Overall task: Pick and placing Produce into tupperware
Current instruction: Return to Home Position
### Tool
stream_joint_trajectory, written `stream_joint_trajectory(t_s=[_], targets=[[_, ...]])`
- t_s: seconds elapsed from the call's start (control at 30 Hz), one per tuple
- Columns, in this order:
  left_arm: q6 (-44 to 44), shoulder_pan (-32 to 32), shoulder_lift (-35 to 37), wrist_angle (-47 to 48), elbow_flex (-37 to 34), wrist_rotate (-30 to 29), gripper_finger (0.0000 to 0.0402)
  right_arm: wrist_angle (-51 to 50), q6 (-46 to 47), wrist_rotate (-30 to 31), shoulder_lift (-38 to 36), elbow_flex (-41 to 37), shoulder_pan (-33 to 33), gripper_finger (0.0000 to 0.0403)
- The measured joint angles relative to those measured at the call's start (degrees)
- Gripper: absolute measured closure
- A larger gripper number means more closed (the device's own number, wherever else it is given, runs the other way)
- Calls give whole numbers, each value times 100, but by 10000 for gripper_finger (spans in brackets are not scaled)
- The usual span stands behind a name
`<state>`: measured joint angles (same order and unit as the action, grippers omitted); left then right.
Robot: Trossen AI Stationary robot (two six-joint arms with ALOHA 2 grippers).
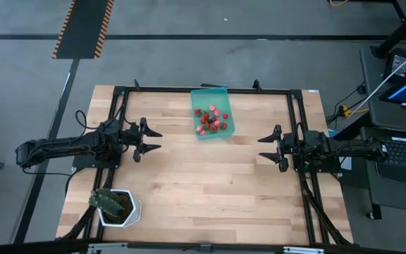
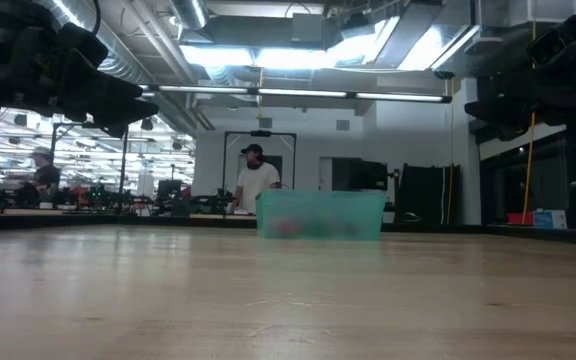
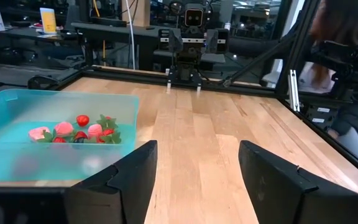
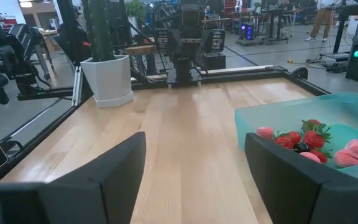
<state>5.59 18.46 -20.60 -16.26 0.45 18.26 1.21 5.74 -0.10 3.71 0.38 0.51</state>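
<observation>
Left gripper (image 1: 157, 140), right gripper (image 1: 263, 148) gape empty — tupperware (image 1: 214, 97) holds produce (image 1: 211, 120), pot (image 1: 134, 212) a plant (image 1: 108, 201).

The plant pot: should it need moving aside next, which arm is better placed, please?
Left, probably. The pot stands on the left side of the table, far nearer the left gripper, which is open and empty. The right gripper, also open, sits across the table.

I see grey floor (image 1: 203, 60) around my desk (image 1: 210, 176), a hazard-striped mat (image 1: 83, 28), bright ceiling lights (image 2: 298, 55), and a person (image 2: 256, 180) beyond.
</observation>
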Motion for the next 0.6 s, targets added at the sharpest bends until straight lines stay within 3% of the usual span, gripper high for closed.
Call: stream_joint_trajectory(t_s=[0.6], targets=[[-1, 0, 0, 1, 0, 2, 183, 0, -7, 2, 1, 1, 0, 128]])
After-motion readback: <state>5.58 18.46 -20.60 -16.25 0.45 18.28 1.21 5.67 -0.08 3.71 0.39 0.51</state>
